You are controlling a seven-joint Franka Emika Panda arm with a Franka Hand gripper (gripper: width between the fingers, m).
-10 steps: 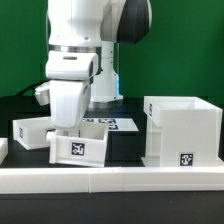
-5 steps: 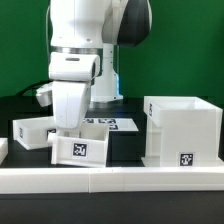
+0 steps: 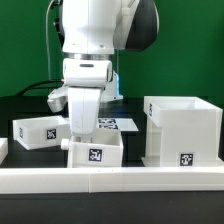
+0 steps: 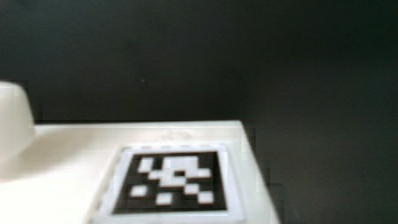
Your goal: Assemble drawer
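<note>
Drawer parts, exterior view: box housing (image 3: 180, 130) stands on the counter (image 3: 133, 146) at 3 o'clock of the arm; near tray (image 3: 95, 152) sits directly under the claw (image 3: 85, 130), its tag (image 3: 96, 155) facing the camera; second tray (image 3: 40, 131) lies at 9 o'clock of the near tray, apart from it; all three are separate, nothing yet inserted. Low white rail (image 3: 120, 182) runs along the 6 o'clock edge; marker board (image 3: 122, 124) lies behind, at 12 o'clock of the near tray.

Claw: the wrist view gives only a blurred tag on white plastic; the jaws are clamped on the near tray's rear wall.

Handling, as judged: thin-walled moulded plastic; light, stiff, smooth, so liable to slip or swivel in a pinch; not fragile, though a wall would flex under a hard squeeze. Best hold: straddle one upright wall at mid-length, one finger inside, one outside, seated well down; keep the tray level in carriage.
</note>
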